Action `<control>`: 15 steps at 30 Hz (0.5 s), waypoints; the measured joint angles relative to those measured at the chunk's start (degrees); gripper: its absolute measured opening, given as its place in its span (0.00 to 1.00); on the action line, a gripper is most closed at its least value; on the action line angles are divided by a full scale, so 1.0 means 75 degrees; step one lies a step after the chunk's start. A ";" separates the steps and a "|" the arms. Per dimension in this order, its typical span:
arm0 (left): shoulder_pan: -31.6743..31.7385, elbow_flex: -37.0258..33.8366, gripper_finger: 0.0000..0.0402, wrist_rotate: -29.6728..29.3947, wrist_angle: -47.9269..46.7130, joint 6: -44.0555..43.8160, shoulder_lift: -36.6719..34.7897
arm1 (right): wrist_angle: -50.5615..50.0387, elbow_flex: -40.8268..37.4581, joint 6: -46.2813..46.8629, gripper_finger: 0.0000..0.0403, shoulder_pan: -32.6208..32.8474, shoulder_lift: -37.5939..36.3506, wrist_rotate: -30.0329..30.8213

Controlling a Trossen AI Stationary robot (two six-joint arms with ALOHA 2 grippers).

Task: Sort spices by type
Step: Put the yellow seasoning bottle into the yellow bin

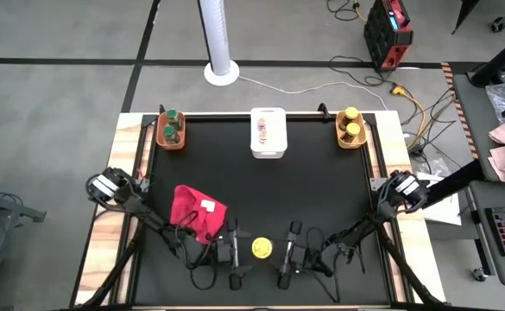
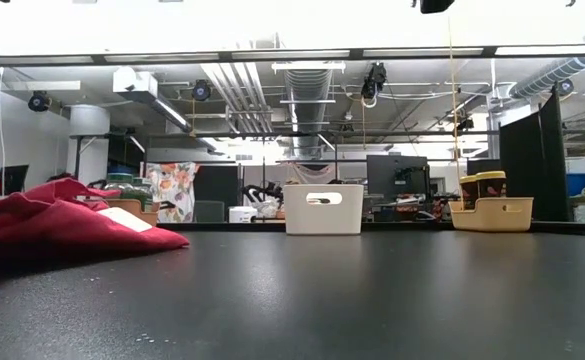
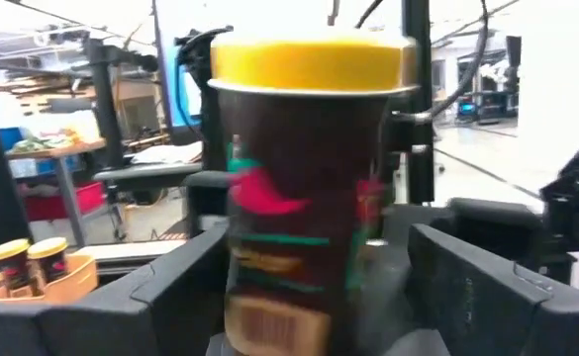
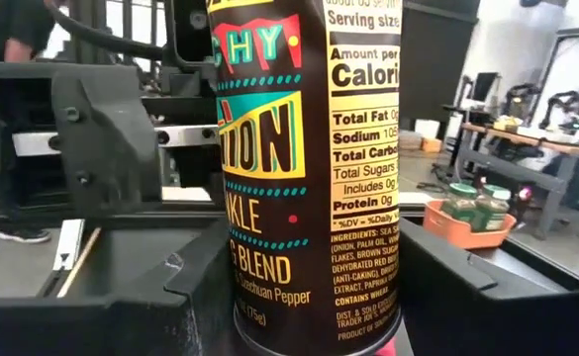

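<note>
A dark spice jar with a yellow lid (image 1: 261, 248) stands upright between my two grippers near the table's near edge. It fills the left wrist view (image 3: 304, 198) and the right wrist view (image 4: 309, 178). My right gripper (image 1: 280, 250) (image 4: 309, 297) is shut on it. My left gripper (image 1: 243, 250) (image 3: 314, 287) faces it from the other side. It is open, with one finger on each side of the jar and a gap showing. The low view shows neither the jar nor the grippers. My right gripper pinches the jar's lower body (image 4: 240, 297) between its two fingers (image 4: 185, 297). The fingers lie level and come from the table's right. The jar stays upright, label toward the camera. Whether its base rests on the table does not show.
A red cloth (image 1: 198, 212) (image 2: 62, 220) lies left of the grippers. Three bins stand along the far edge. The orange bin (image 1: 171, 138) holds green-lidded jars, the white bin (image 1: 268, 149) (image 2: 323, 210) holds pale-lidded jars, and the yellow bin (image 1: 350, 141) (image 2: 492, 213) holds yellow-lidded jars. Dark table lies between.
</note>
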 joint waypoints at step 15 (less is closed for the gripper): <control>0.0152 0.0146 0.42 -0.0025 -0.0133 0.0053 0.0000 | -0.0699 0.0000 0.0969 0.52 -0.0315 -0.0003 -0.0486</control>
